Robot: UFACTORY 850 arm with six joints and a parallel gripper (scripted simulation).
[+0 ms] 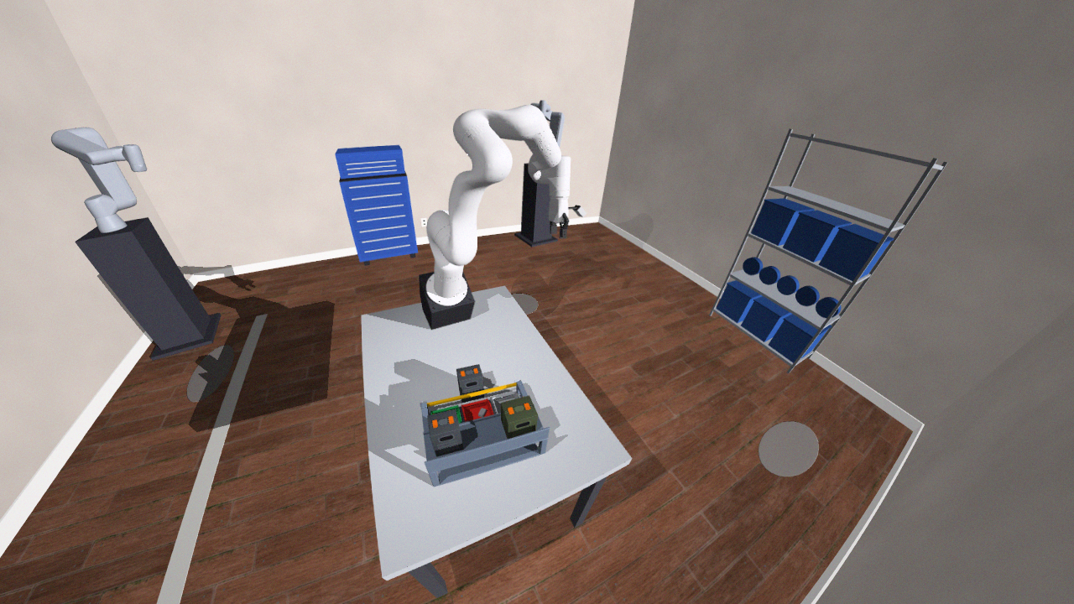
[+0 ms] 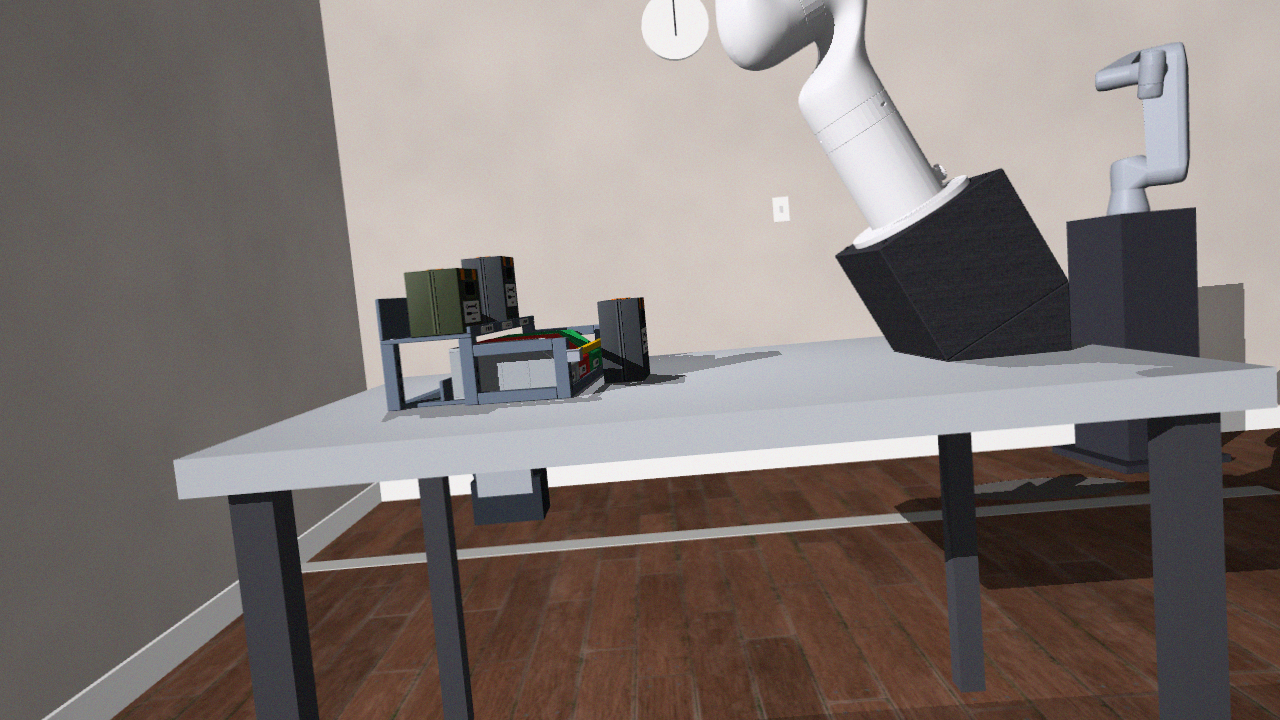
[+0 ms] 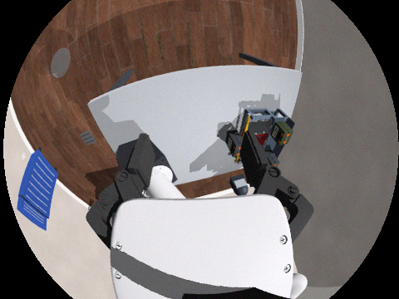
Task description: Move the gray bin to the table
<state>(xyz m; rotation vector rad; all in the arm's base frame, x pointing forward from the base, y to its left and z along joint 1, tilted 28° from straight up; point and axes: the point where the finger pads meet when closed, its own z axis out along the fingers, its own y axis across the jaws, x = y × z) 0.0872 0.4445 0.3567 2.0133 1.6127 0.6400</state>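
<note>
Standing in the room, reading the top view left to right. Far left: a pale arm (image 1: 112, 172) (image 2: 1168, 125) on a dark pedestal. Next, a blue cabinet (image 1: 375, 210) (image 3: 39, 187) by the wall.

The tabletop (image 1: 420, 525) (image 2: 760, 402) (image 3: 179, 100) carries the low shelf (image 1: 487, 452) (image 2: 563, 367) (image 3: 258, 111). On its raised rear part, at left, stands a dark box (image 1: 445, 434) (image 2: 494, 286) (image 3: 272, 159) with orange latches. In the lower tier, behind a yellow front strip: green bin (image 1: 443, 410) (image 2: 594, 356), then red bin (image 1: 471, 410) (image 2: 583, 365) (image 3: 261, 139) with something small in it, then gray bin (image 1: 504, 400) (image 2: 519, 368) (image 3: 260, 125) at the right end. Gray bin is on the shelf; its contents cannot be made out.

A second dark box (image 1: 471, 377) (image 2: 623, 338) (image 3: 233, 147) stands on the tabletop, just in front of the shelf. An olive box (image 1: 520, 417) (image 2: 438, 301) (image 3: 283, 132) stands on the raised part, right.

Farther right, the white arm (image 1: 480, 172) (image 2: 863, 134) (image 3: 164, 183) reaches out high. Its tool (image 1: 564, 225) (image 3: 196, 142) hangs in the air, fingers wide apart, holding nothing, well away from the shelf. Far right: a tall rack (image 1: 833, 206) with blue bins.
</note>
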